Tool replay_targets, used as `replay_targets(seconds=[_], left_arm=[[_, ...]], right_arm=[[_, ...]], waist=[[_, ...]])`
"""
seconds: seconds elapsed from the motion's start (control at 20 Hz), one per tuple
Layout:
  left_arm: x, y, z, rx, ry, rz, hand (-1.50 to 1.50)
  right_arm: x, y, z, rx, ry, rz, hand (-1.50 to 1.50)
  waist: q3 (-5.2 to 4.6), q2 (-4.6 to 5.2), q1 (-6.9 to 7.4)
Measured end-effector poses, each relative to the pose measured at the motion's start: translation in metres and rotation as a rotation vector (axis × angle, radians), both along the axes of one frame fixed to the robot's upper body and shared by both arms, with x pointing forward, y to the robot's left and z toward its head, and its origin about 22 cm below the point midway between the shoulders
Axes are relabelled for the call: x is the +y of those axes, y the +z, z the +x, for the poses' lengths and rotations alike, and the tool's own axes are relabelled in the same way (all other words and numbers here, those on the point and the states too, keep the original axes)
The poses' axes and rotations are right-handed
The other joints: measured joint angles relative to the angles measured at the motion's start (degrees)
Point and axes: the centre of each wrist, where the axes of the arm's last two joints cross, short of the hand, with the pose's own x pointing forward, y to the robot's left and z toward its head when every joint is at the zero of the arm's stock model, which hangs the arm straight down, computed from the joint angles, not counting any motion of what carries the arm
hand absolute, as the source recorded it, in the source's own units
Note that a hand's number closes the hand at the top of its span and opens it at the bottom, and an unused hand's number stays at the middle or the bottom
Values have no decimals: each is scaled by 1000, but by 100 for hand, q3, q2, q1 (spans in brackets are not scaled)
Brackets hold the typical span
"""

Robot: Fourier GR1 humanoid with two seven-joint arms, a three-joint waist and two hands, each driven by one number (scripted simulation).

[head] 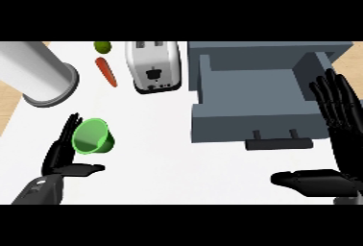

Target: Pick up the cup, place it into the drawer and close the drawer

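A green cup [93,137] lies tipped on the white counter at the left, its mouth facing the upper left. My left hand [62,154] is right beside it, fingers straight along the cup's left side and thumb out below it, not curled round it. The grey drawer [248,126] stands pulled open at the centre right, its inside bare and its dark handle [279,142] at the front. My right hand [339,129] is open at the right edge, fingers straight up beside the drawer's right wall and thumb pointing left.
A silver toaster [153,66] stands behind the cup's area. An orange carrot [106,71] and a green lime [102,46] lie left of it. A large metal cylinder [37,73] occupies the far left. The counter's left edge [10,120] runs close to my left hand.
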Motion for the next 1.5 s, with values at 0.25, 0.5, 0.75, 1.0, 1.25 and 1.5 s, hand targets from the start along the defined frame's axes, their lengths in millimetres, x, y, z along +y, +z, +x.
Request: replay_targets(seconds=[0.25, 0.5, 0.75, 1.0, 1.25, 1.5], left_arm=[[-3, 4, 8, -9, -9, -24, -150], [-13, 5, 15, -17, -41, -68, -150], [-19, 5, 18, -15, -79, -117, -150], [-31, 6, 26, -29, -130, -173, 150], [-41, 8, 32, -28, -173, -243, 150], [-48, 7, 33, -65, -192, -273, 150]], right_arm=[[4, -1, 1, 6, 4, 2, -150], [6, -1, 3, 7, 6, 3, -150], [5, -3, 4, 11, 7, 2, -150], [-1, -3, 9, 15, 10, 4, -150], [-3, -3, 10, 15, 11, -1, -150], [-5, -10, 9, 20, 2, 0, -150]], waist=[[-1, 4, -4], [-2, 9, -7], [-2, 7, -1], [-3, 11, -4], [-3, 8, -4], [0, -1, 15]])
